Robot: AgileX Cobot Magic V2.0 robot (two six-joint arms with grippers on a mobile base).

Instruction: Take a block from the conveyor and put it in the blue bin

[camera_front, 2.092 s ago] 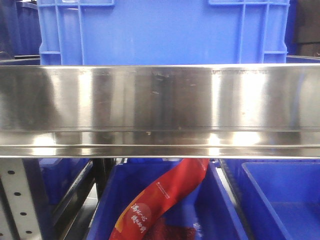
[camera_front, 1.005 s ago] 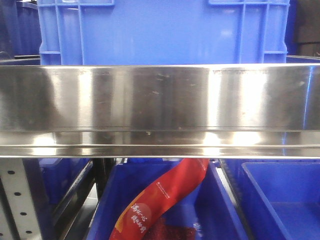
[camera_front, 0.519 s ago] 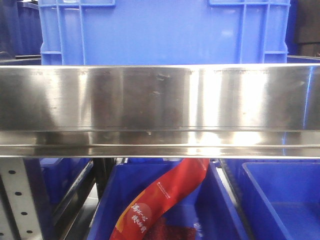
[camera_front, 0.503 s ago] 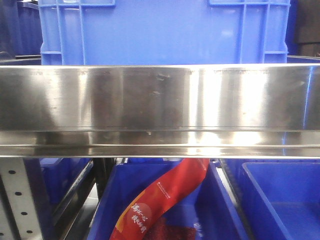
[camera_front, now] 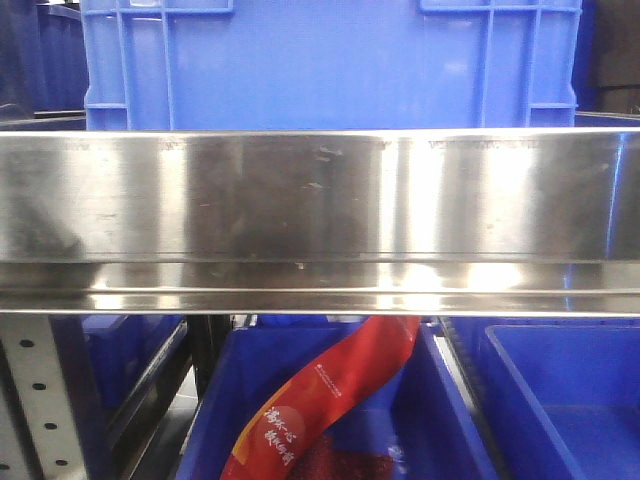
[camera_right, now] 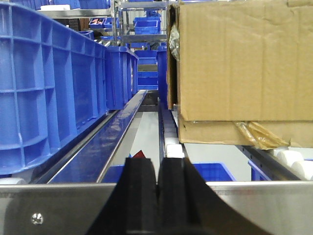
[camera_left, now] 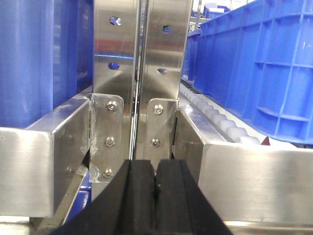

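A brushed, mirror-bright steel rail (camera_front: pixel 320 215) spans the front view. Directly above it stands a ribbed blue plastic crate (camera_front: pixel 330 65); below it, an open blue bin (camera_front: pixel 420 420) holds a glossy red packet (camera_front: pixel 320 400) with white print. Another blue bin (camera_front: pixel 570 390) sits right of that one.

The left wrist view shows bolted steel uprights (camera_left: pixel 139 73) and white rollers (camera_left: pixel 225 125); the left end effector (camera_left: pixel 155 196) has its black pads pressed together, empty. Only the right wrist view shows a corrugated cardboard box (camera_right: pixel 239 68) on rollers; the right end effector (camera_right: pixel 157 196) is likewise closed on nothing. No view shows a block or the grey conveyor belt.
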